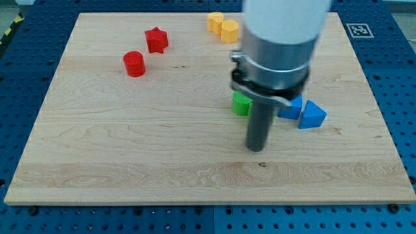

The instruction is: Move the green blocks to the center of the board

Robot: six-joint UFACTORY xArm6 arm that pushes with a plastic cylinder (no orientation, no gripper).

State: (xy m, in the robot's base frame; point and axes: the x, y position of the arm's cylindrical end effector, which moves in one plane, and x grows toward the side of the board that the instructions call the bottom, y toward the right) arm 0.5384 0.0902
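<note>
Green block partly hidden behind rod, my tip just below-right of it, no claw, nothing held, blue blocks right of it

We have just one camera, and it looks down at a slant from the front of the wooden board, high enough to fit almost all of it in. The far edge sits at the view's top. The arm is close to us and looks big.
</note>
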